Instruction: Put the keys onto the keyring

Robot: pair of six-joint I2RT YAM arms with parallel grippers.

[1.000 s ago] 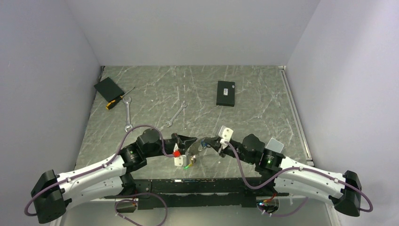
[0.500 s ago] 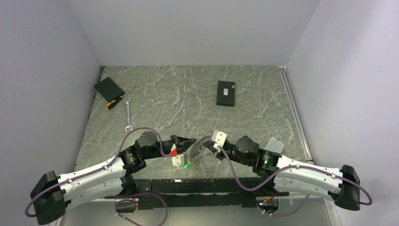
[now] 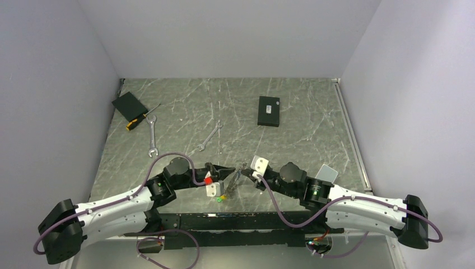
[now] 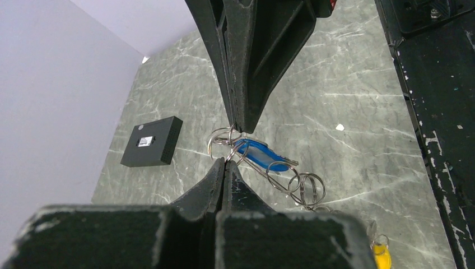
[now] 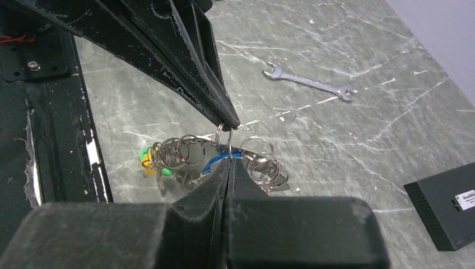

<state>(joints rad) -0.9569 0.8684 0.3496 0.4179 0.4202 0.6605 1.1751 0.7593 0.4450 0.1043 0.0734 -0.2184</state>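
Observation:
The keyring (image 3: 236, 178) is a bunch of linked silver rings hanging between my two grippers, just above the table's near edge. My left gripper (image 3: 228, 170) is shut on one small ring (image 4: 223, 141); its tips (image 4: 225, 163) show closed in the left wrist view. My right gripper (image 3: 245, 170) is shut on the same ring (image 5: 222, 136), tip to tip with the left one. A blue-headed key (image 4: 259, 154) hangs in the bunch and also shows in the right wrist view (image 5: 242, 152). Green and yellow-headed keys (image 5: 148, 161) dangle at its low end (image 3: 220, 198).
Two silver wrenches (image 3: 152, 136) (image 3: 210, 138) lie mid-table. A black box (image 3: 269, 111) sits at the back. A black pad (image 3: 129, 105) and a screwdriver (image 3: 141, 119) are at the back left. A black rail (image 3: 224, 221) runs along the near edge.
My right gripper is still close to the left gripper's tip. The keyring bunch still hangs between both tips.

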